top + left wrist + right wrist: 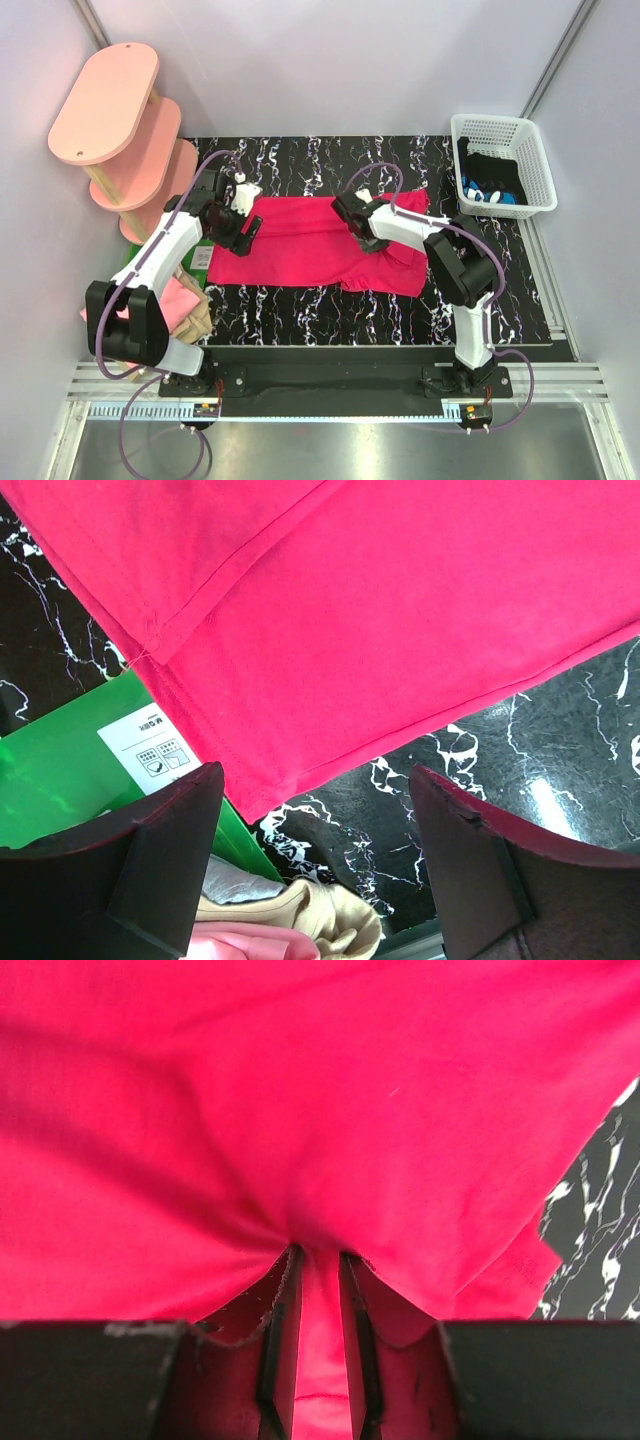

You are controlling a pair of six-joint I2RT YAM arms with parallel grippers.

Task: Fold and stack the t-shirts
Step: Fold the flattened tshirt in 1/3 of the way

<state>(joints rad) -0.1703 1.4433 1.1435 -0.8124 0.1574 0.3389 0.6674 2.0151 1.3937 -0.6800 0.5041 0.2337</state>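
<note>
crimson t-shirt lying flat in the middle, right gripper pinching a bunched fold of it, left gripper hovering over its left edge with fingers spread wide, pink and tan shirts sitting near-left

Spread-out t-shirt is a loud crimson-pink, totally plain, no print. The tabletop is black with white marble-ish veins all over. The shelves by the far left corner are pastel pink. The basket at the far right corner is white, with black and blue stuff inside. At the left edge: a light pink shirt, a tan shirt, and a green sheet with a white label.
</note>
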